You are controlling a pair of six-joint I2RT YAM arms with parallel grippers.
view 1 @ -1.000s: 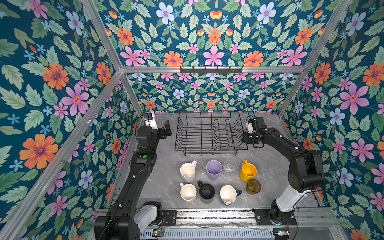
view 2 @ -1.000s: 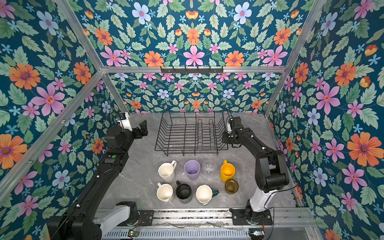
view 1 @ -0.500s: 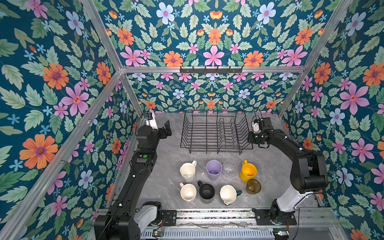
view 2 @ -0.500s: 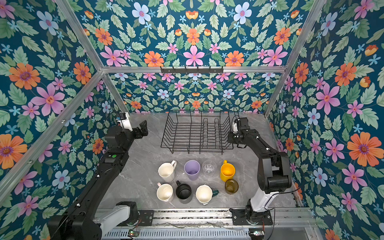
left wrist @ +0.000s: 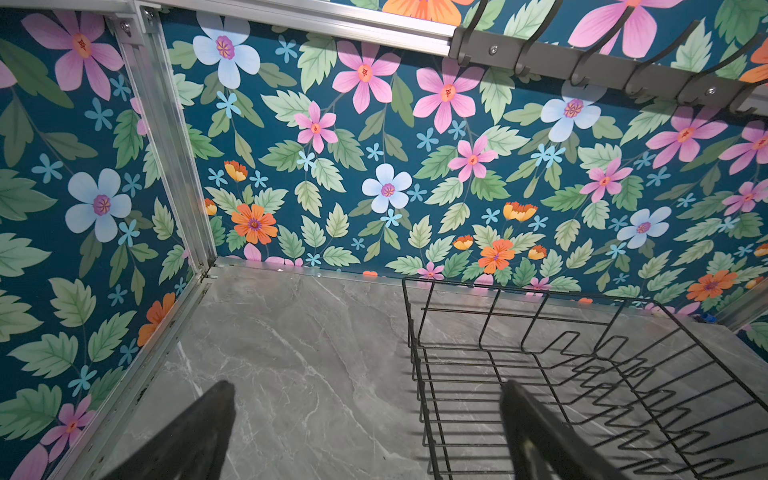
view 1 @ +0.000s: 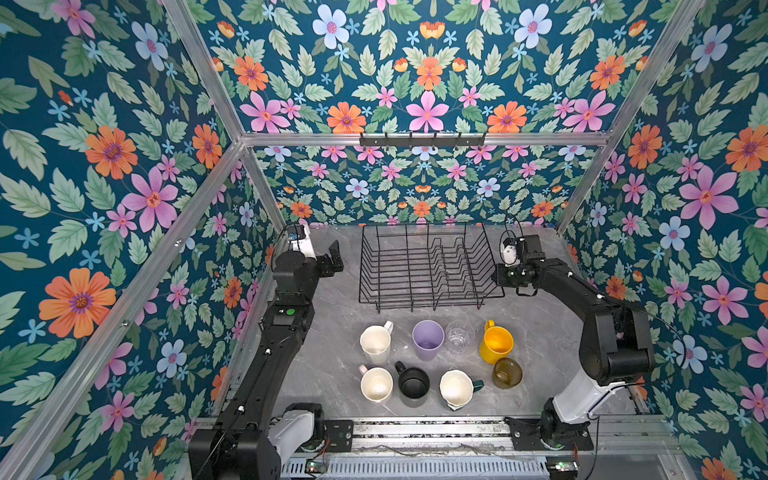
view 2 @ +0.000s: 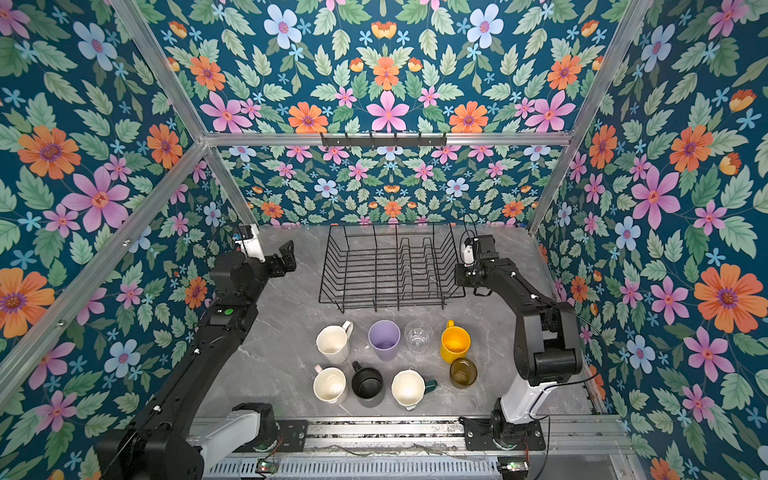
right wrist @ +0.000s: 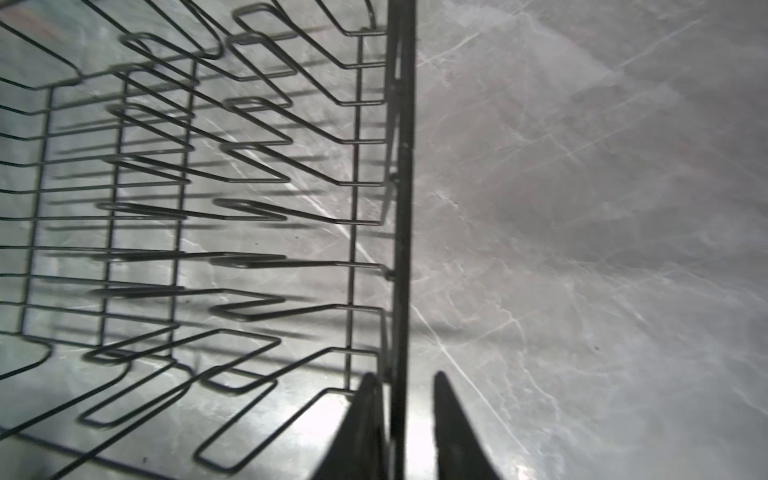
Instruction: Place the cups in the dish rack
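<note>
rack (view 1: 432, 299) far middle, cups (view 1: 413, 384) in two rows nearer
right gripper (right wrist: 403, 376) slack around its right rim, left gripper (left wrist: 368, 384) wide open. wire's light, stiff, probably slides easy, grab the rim

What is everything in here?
table: one, grey marble, under everything.
rack: one, black wire, back of table.
hook rail: one, black, back wall beam.
white mug: one, white, rear row, left end.
tumbler: one, lilac, right of white mug.
yellow mug: one, yellow, rear row, right end.
clear glass: one, clear, between tumbler and yellow mug.
amber glass: one, amber, before yellow mug.
pink mug: one, pale pink, front row, left end.
black mug: one, black, front row, middle.
green-handled mug: one, cream, right of black mug.
left gripper: one, black, open, left of rack.
right gripper: one, black, open, astride rack's right rim.
</note>
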